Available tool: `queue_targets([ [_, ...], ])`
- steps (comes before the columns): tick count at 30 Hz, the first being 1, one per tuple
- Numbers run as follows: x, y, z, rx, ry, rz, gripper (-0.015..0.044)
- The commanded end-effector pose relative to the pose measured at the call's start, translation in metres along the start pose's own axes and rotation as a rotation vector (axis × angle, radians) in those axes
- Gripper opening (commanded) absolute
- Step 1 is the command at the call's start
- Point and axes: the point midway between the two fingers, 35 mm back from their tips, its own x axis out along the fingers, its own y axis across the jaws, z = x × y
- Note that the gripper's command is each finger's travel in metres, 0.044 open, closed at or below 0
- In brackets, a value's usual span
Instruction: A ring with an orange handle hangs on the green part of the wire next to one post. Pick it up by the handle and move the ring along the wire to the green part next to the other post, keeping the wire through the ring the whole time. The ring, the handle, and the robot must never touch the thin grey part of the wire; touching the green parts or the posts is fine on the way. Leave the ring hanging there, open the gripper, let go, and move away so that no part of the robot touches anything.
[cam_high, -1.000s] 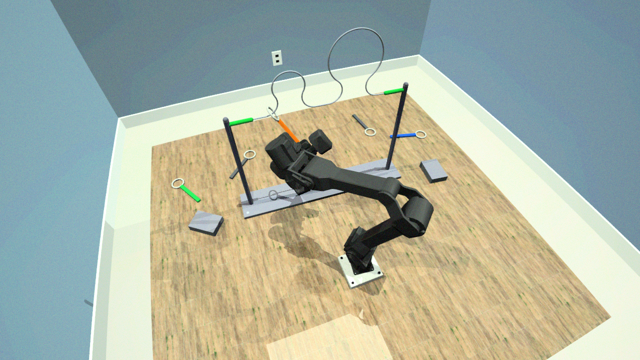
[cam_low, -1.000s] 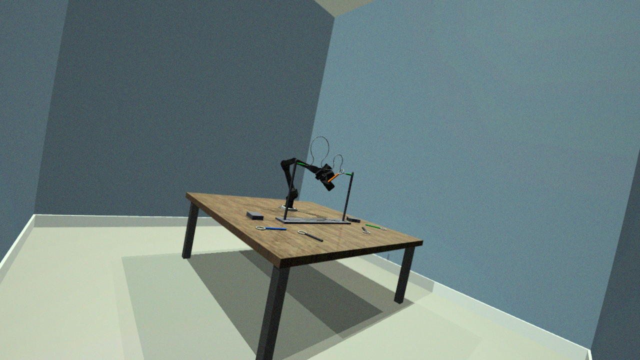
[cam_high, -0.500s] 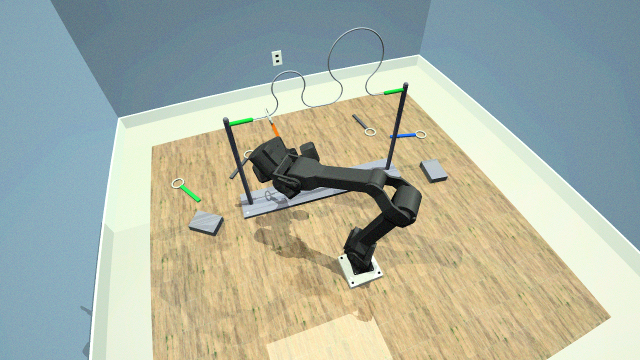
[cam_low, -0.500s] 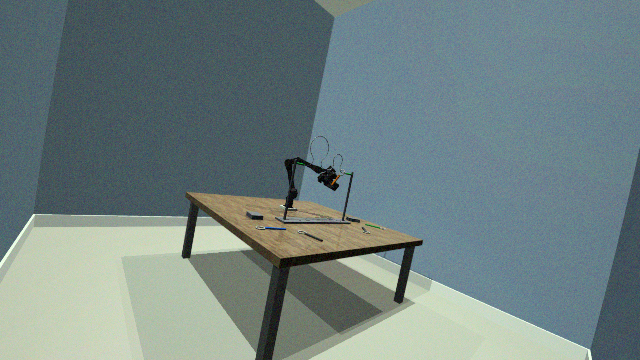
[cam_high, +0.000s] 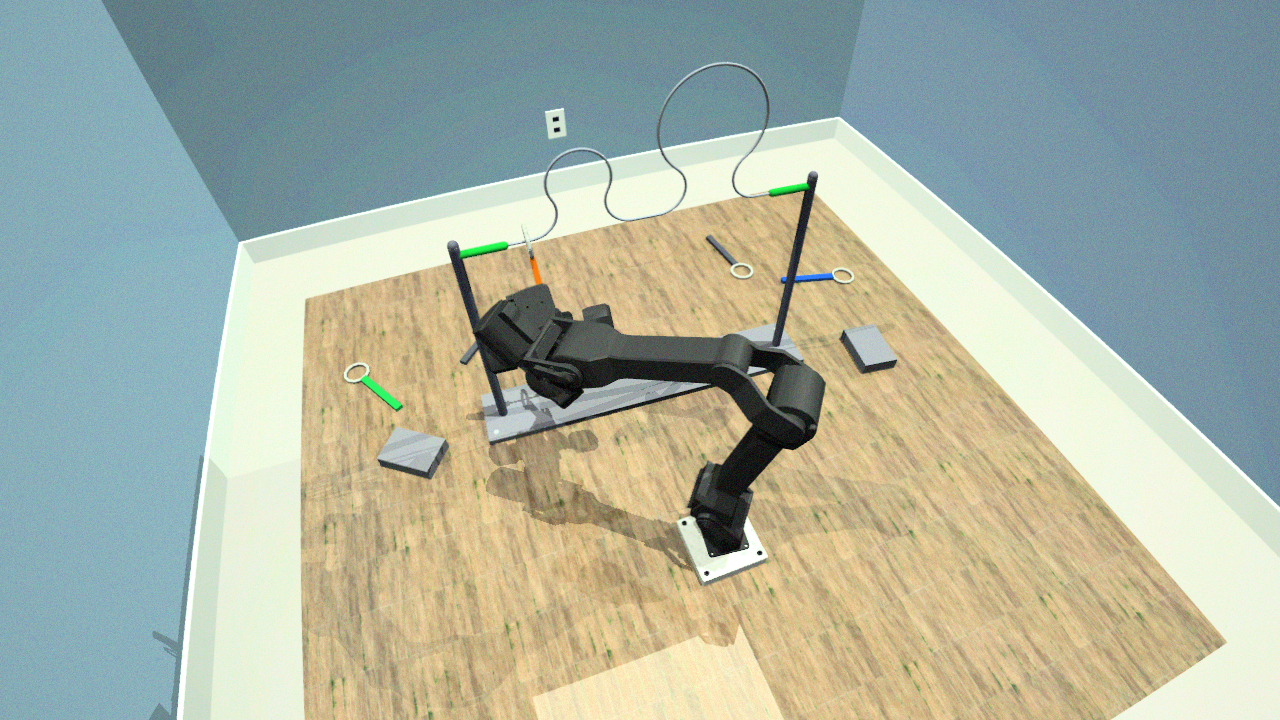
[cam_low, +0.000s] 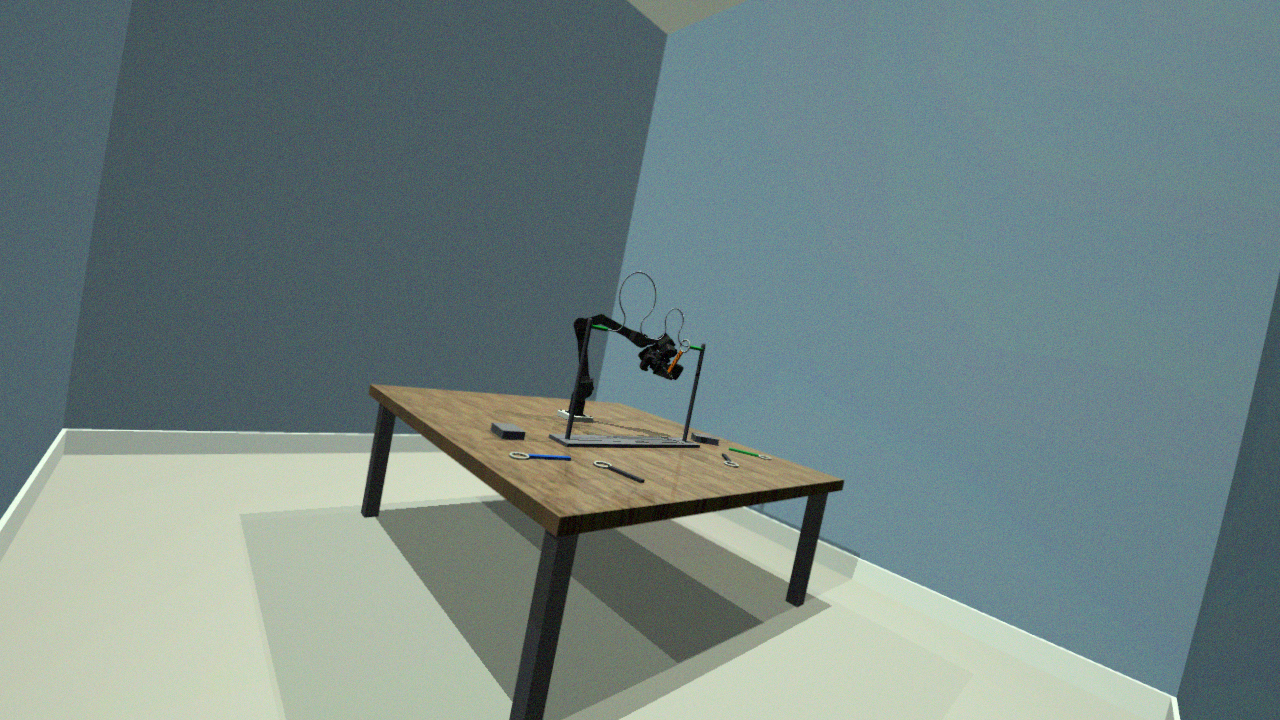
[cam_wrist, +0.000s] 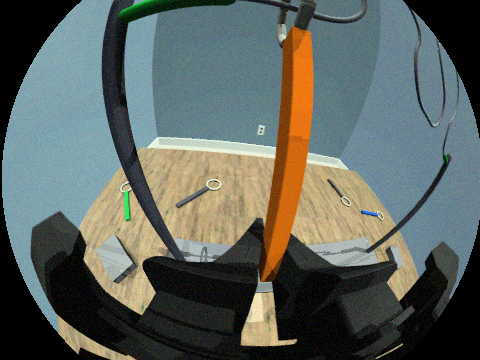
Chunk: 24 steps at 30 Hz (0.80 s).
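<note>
Top view: Near the left post, the ring encircles the thin grey wire, just inboard of the green sleeve joined to that post. Seen nearly edge-on, it stands across the wire. I hold it from my base's side of the wire; my pincer lies below it, its tips masked by my own wrist.

Exterior view: The orange handle slants down from the ring to my pincer, on the side of the left post that faces the other upright. Whether the ring clears the grey wire is too small to tell.

Wrist view: My pincer is clamped on the handle's lower end, the long axis running up and away from my fingers to the ring. The sleeve lies between ring and left post. If that sleeve is the goal, as I judge, the coming move is a short slide toward the left post, ring kept crosswise and centred until past the bare grey; a tilt could bring the rim against it.
</note>
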Motion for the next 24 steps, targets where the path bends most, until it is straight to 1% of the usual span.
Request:
queue_targets([
  [1, -0.001, 0.009, 0.001, 0.026, 0.004, 0.014, -0.0150],
  [24, -0.005, 0.035, 0.002, 0.051, 0.005, 0.026, -0.0150],
])
